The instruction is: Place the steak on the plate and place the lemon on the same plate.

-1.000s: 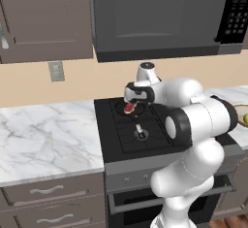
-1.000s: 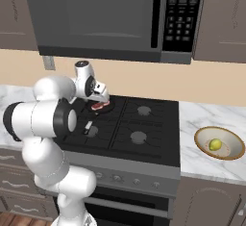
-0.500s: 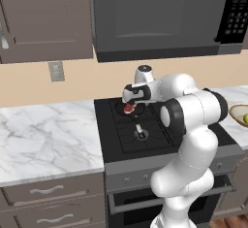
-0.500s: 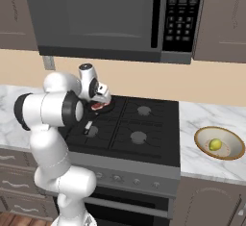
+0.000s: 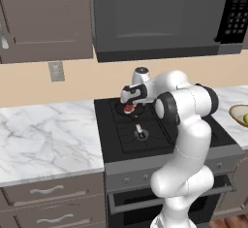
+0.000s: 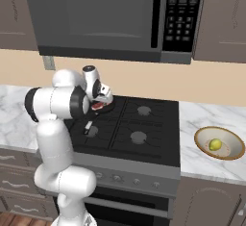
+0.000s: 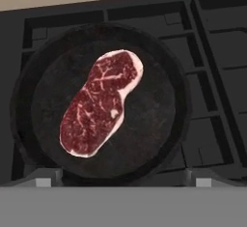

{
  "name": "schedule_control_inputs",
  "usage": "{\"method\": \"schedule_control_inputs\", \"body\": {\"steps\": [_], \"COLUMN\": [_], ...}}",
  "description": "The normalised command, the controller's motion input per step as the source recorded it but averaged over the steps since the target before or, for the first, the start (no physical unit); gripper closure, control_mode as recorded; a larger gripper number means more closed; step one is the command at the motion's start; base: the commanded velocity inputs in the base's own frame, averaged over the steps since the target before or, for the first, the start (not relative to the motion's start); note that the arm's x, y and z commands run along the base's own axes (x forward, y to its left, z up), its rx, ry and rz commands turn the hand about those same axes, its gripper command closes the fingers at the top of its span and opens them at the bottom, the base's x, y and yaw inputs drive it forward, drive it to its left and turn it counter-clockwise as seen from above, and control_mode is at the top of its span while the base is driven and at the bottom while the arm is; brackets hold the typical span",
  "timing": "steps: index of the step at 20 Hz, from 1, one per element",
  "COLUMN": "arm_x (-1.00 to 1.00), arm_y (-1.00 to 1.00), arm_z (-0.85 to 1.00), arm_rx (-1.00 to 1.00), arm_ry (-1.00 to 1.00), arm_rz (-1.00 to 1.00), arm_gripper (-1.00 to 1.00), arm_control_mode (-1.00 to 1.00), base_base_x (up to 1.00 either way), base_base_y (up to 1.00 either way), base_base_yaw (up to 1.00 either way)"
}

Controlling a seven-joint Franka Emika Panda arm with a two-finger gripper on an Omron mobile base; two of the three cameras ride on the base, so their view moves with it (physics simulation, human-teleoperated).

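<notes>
The steak (image 7: 99,104), a red-pink slab with white marbling, lies flat in a dark round pan (image 7: 159,120) on the stove's back left burner. My gripper (image 7: 123,178) hangs just above the pan, open and holding nothing, its fingertips (image 7: 48,177) wide apart on either side of the steak. From the base I see the gripper (image 5: 130,100) (image 6: 102,100) right over the steak (image 5: 129,109) (image 6: 97,106). The lemon (image 6: 215,144) (image 5: 246,119) sits in a tan bowl (image 6: 230,152) on the right counter. The plate is out of view.
The pan's handle (image 5: 139,131) (image 6: 88,126) points toward the stove's front. The black stove (image 6: 139,133) has other bare burners. Marble counters (image 5: 43,139) flank it. A microwave (image 6: 105,18) and cabinets hang overhead.
The arm's elbow has swung left, closer to the hand. The hand stays over the pan with its jaws open. The steak and lemon have not moved.
</notes>
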Motion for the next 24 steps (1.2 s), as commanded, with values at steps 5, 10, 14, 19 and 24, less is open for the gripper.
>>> {"method": "schedule_control_inputs", "body": {"steps": [5, 10, 14, 19, 24], "arm_x": [0.22, 0.24, 0.19, 0.21, 0.21], "arm_y": [0.07, 0.06, 0.02, 0.00, 0.01], "arm_z": [-0.15, -0.19, -0.20, -0.19, -0.18], "arm_rx": [0.00, 0.00, 0.00, 0.00, 0.00], "arm_ry": [-0.03, -0.04, -0.01, -0.01, -0.02], "arm_rz": [0.00, 0.00, 0.00, 0.00, 0.00], "arm_gripper": [-1.00, -1.00, -1.00, -1.00, -1.00], "arm_control_mode": [-1.00, -1.00, -1.00, -1.00, -1.00], "base_base_x": [0.00, 0.00, 0.00, 0.00, 0.00], "base_base_y": [0.00, 0.00, 0.00, 0.00, 0.00], "base_base_yaw": [0.00, 0.00, 0.00, 0.00, 0.00]}}
